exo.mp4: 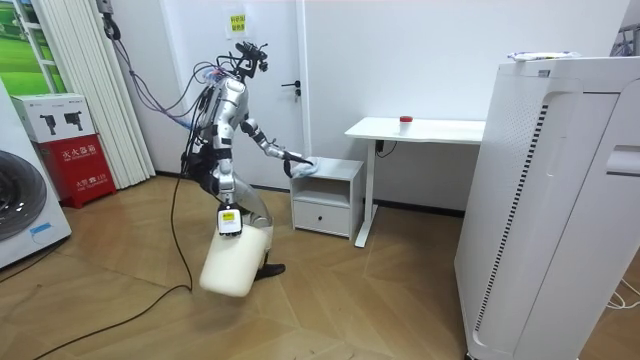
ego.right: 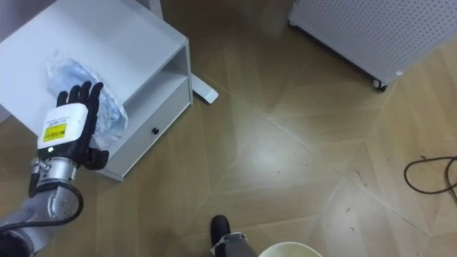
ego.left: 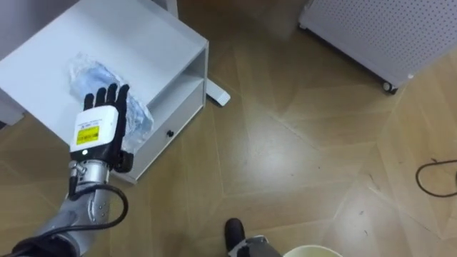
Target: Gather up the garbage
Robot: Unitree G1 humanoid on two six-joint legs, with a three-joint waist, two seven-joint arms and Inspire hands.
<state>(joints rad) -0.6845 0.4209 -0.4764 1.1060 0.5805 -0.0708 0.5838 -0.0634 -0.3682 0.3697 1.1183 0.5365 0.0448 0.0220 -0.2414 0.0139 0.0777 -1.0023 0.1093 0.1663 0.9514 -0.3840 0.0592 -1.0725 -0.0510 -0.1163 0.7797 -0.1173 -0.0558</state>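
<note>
With your left hand (ego.left: pixel 100 128) held flat, fingers spread, over the crumpled plastic bag (ego.left: pixel 91 71) on the low white table (ego.left: pixel 157 43) at upper left, lower squarely and close around the bag's bulk, not a loose edge, before lifting.

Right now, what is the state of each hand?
Left hand: open, over the crumpled bluish plastic bag.
Right hand: closed, holding the cream plastic bin.
</note>
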